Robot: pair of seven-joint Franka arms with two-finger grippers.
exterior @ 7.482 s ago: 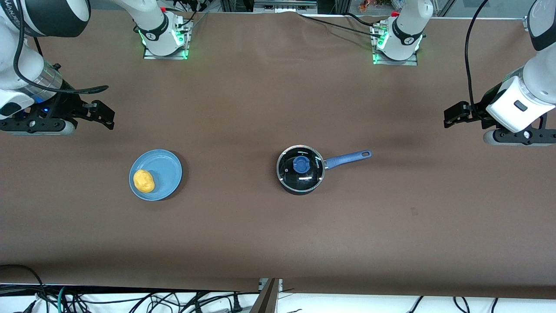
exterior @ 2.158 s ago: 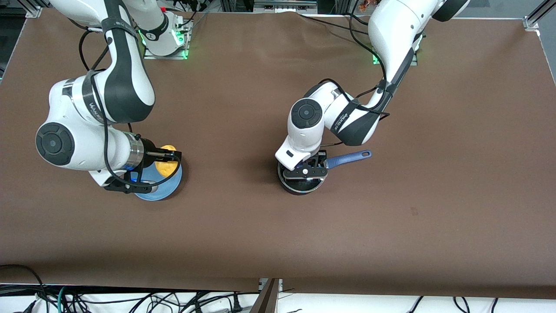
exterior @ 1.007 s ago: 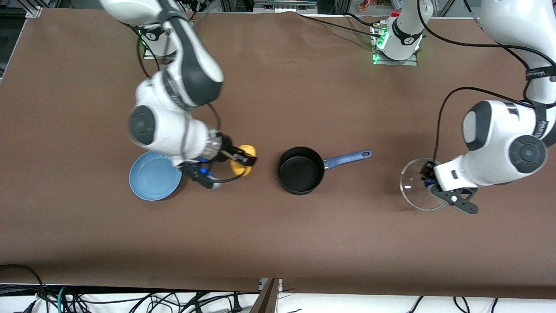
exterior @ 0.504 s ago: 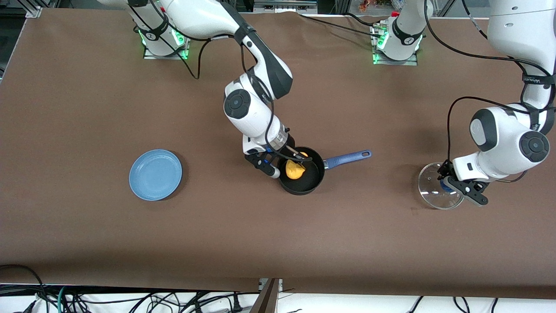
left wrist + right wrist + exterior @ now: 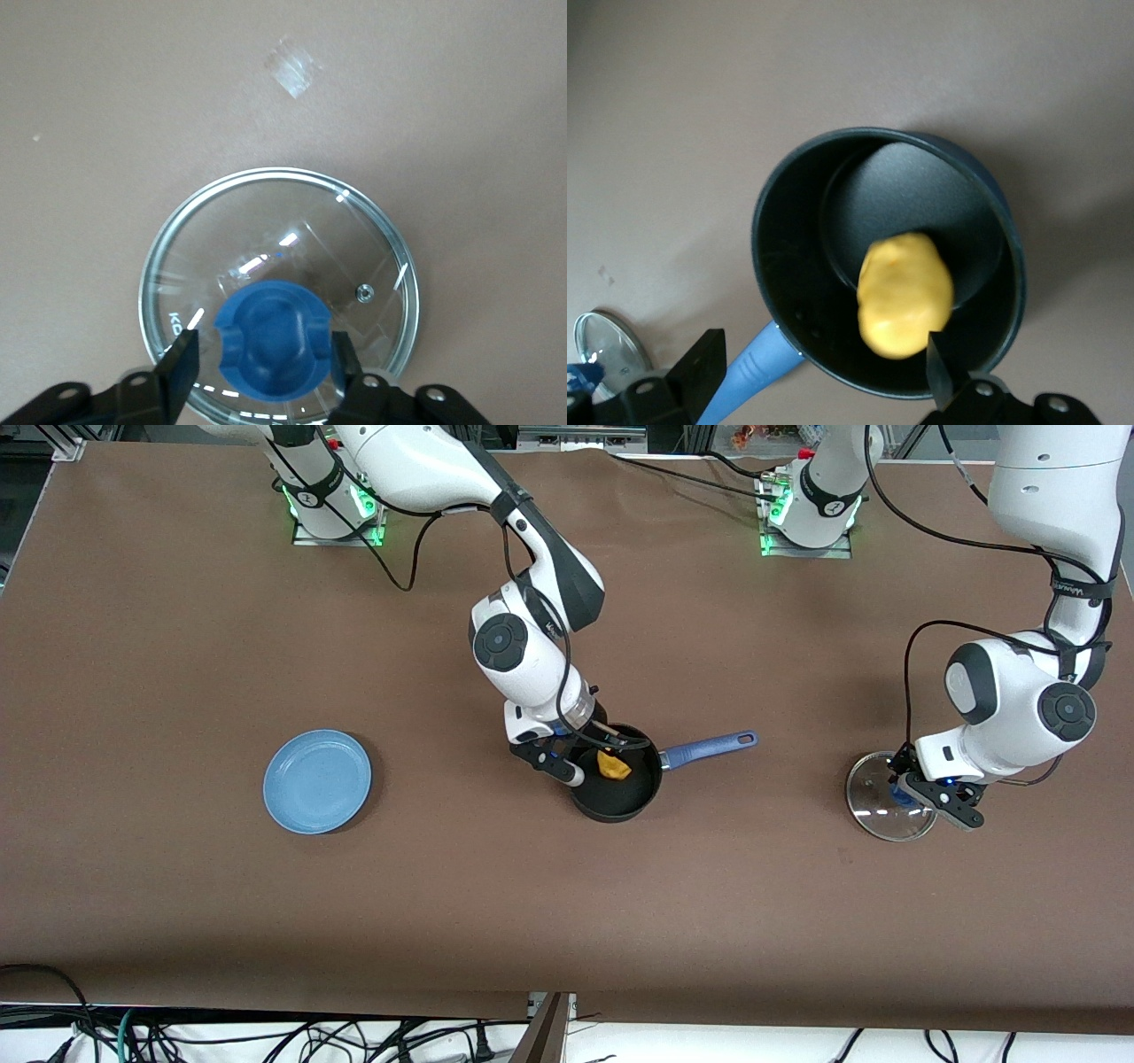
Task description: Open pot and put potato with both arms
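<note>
Mid-frame on the tabletop (image 5: 177, 912), the potato (image 5: 613, 765) sits in the pot (image 5: 615, 784) beneath the right gripper (image 5: 592, 757), jaws open. Lower right, the left gripper (image 5: 921, 793), jaws spread, straddles the lid (image 5: 873, 802); that glass looks fragile, best held by its knob (image 5: 273, 336).

The pot (image 5: 614, 782) sits mid-tabletop (image 5: 567, 903), its handle (image 5: 709, 747) pointing toward my left arm's end. The potato (image 5: 613, 765) lies in the pot, under my right gripper (image 5: 589, 751). The plate (image 5: 317, 781) lies well apart, toward my right arm's end. The lid (image 5: 886, 809) rests on the tabletop toward my left arm's end, my left gripper (image 5: 921, 794) over its knob (image 5: 273, 336).
</note>
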